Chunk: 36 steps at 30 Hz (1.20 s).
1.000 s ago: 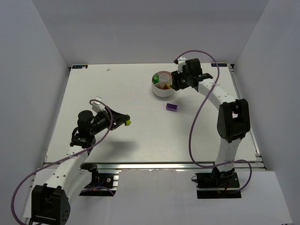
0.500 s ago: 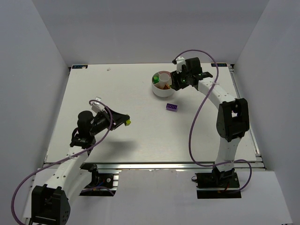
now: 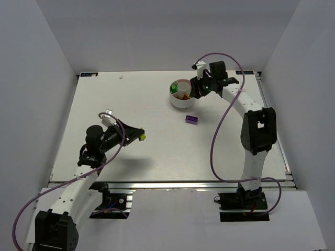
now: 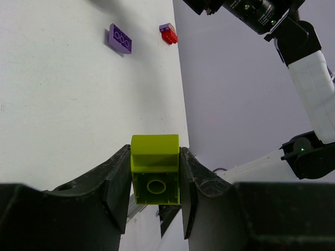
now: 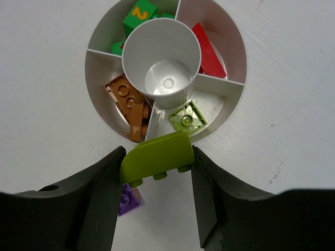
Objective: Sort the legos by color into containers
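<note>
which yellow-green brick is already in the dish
The flat square yellow-green plastic brick lying in the round white dish; the curved one is in the right fingers, the blocky one in the left fingers.

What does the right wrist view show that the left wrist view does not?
Right wrist only: the white dish holding a green brick, a red brick, orange bricks and a flat yellow-green brick; the right gripper shut on a curved yellow-green brick. Left wrist only: the left gripper shut on a square yellow-green brick; the right arm; a distant red piece. Both: the purple brick.
</note>
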Available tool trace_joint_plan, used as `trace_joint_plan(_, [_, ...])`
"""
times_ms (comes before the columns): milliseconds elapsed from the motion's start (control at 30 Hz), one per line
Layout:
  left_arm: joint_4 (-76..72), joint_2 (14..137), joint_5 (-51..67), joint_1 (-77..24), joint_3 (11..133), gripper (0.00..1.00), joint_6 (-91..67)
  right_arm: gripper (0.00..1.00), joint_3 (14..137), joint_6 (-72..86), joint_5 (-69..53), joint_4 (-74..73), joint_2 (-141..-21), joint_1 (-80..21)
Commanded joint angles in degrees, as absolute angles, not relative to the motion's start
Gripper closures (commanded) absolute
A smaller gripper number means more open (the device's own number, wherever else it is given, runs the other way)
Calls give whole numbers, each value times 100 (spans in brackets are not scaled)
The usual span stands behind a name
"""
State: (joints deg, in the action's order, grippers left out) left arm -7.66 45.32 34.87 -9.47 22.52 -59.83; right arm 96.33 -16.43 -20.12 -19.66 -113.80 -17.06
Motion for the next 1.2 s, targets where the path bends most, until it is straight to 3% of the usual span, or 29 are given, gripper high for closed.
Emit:
trace_joint_plan(0, [-730,4430,3454,-923,2250,99,-5950,100,9984,-1802,-2320,-1872,-11496,-1661])
trace_joint_plan(367, [-677,4447,3445,-923,2338,98,-5994,84,10292,-1863,-2110,-1679,-11874,-1670])
trace_joint_plan(467, [-659,4482,3454,-923,2408,98,-5994,70,10450,-1916,-1987,-1670,-12023,-1670])
trace_joint_plan(600, [-755,4596,3463,-923,2487,98,-6055,42,10459,-1951,-1907,-1635,-12085,-1670])
trace_joint_plan(700, [-939,4658,3472,-923,2496,97,-6161,31,10389,-1942,-1916,-1582,-12006,-1670])
trace_joint_plan(967, [-1327,4983,3594,-932,2531,96,-6284,29,10240,-1529,-2161,-1582,-11602,-1591])
trace_joint_plan(1067, [-1397,5176,3577,-1054,2723,96,-6197,31,10195,-1765,-2878,-1801,-11304,-1486])
trace_joint_plan(1100, [-1319,5403,3525,-1124,2838,96,-6014,33,10169,-1854,-3205,-1976,-11111,-1355])
trace_joint_plan(1167, [-1152,5755,3367,-1423,3380,96,-5549,56,10011,-1881,-3918,-2030,-10891,-1214])
